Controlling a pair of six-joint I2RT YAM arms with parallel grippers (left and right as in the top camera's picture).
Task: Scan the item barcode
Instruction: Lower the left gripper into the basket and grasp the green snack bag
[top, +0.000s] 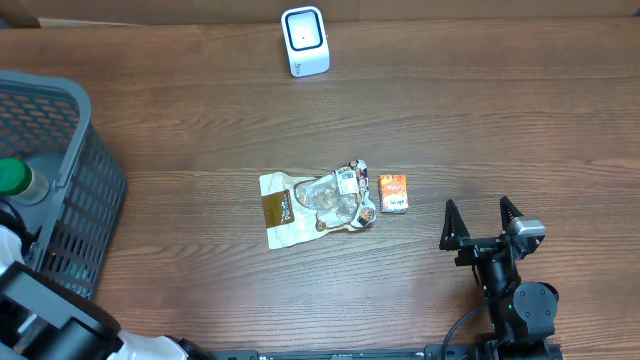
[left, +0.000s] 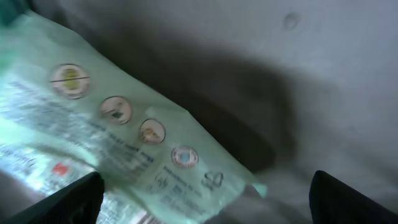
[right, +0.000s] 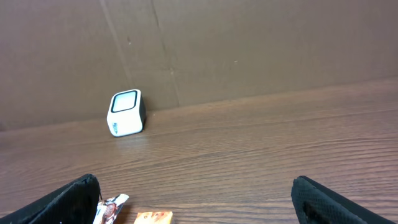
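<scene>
A pale green packet (left: 124, 143) with round icons and printed text fills the left wrist view, lying flat on a grey floor. My left gripper (left: 205, 208) hangs open just over it; the left fingertip (left: 78, 199) is above the packet and the right one (left: 348, 202) is beyond its corner. In the overhead view the left arm (top: 40, 310) reaches toward the grey basket (top: 75, 150). The white scanner (top: 305, 40) stands at the table's far edge and shows again as the scanner (right: 127, 112). My right gripper (top: 482, 222) is open and empty near the front right.
A crumpled snack packet (top: 315, 207) and a small orange box (top: 393, 192) lie mid-table, left of the right gripper. A green-capped bottle (top: 15, 178) sits in the basket. A cardboard wall (right: 249, 43) backs the table.
</scene>
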